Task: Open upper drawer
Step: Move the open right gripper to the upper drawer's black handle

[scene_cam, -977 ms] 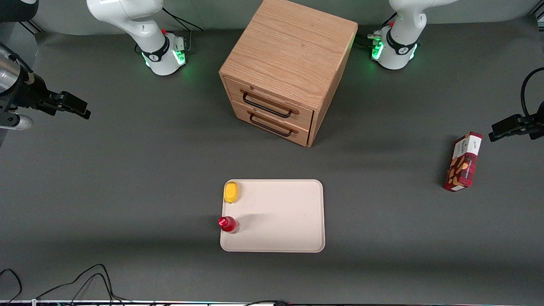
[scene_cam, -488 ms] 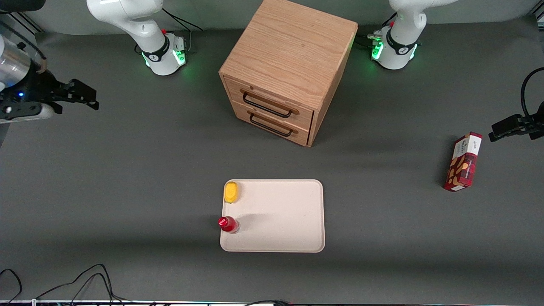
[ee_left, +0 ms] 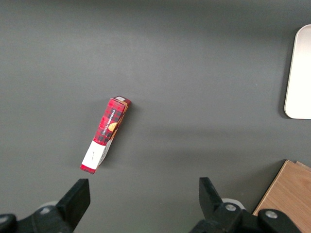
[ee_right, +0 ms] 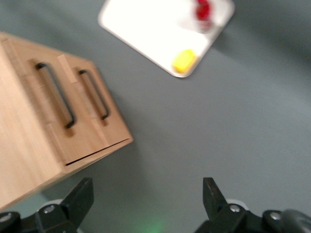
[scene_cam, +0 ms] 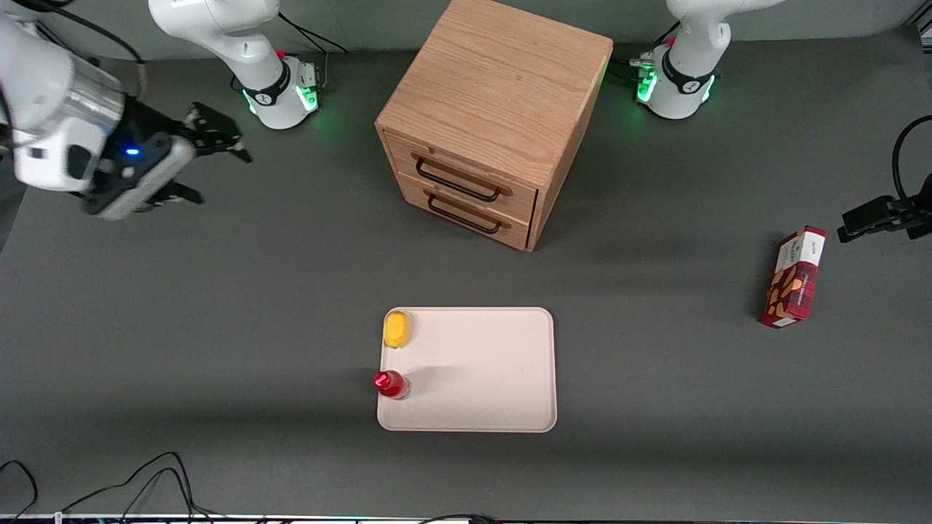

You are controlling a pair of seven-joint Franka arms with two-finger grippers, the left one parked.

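The small oak cabinet (scene_cam: 502,80) stands in the middle of the table, far from the front camera. Its upper drawer (scene_cam: 473,166) is shut, with a thin black bar handle (scene_cam: 457,182). The lower drawer (scene_cam: 477,211) beneath it is shut too. My right gripper (scene_cam: 224,178) hangs open and empty above the table, well off toward the working arm's end and apart from the cabinet. In the right wrist view the open gripper (ee_right: 146,196) looks at the cabinet front, with the upper drawer's handle (ee_right: 56,94) and the lower drawer's handle (ee_right: 95,94) both in sight.
A pale tray (scene_cam: 502,378) lies nearer the front camera than the cabinet, with a yellow object (scene_cam: 397,329) and a red-capped bottle (scene_cam: 391,383) on it. A red plaid box (scene_cam: 794,276) lies toward the parked arm's end. Cables (scene_cam: 145,480) run along the table's front edge.
My right gripper has swung in from the table's end toward the cabinet and turned. The drawers and the other things have not moved.
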